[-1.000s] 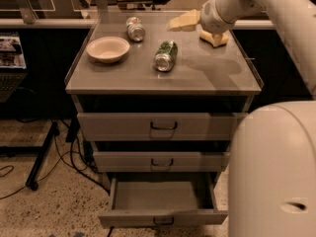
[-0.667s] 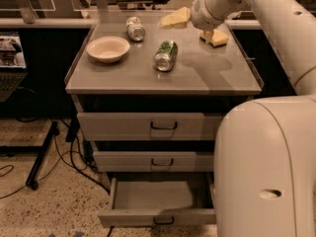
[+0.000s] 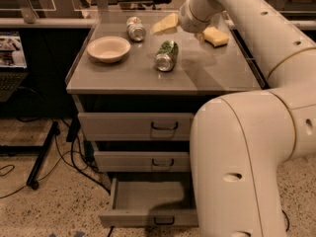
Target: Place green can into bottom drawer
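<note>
Camera view: green can [image 3: 166, 56] lies sideways on the worktop [image 3: 123, 80], upper centre; tool [image 3: 165, 23] hovers just behind it, seemingly lining up a grasp, spread or closed I cannot tell; bottom drawer [image 3: 133, 218] stands open below to receive it

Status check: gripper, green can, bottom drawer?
Gripper above rear of cabinet top. Dark green aluminium drink can on its side, ungrasped. Deep grey bottom drawer open. Silver-white can behind.

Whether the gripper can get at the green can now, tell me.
Probably yes. The gripper hangs just behind the green can, which lies on its side on the cabinet top; nothing stands between them, and the bowl sits apart.
</note>
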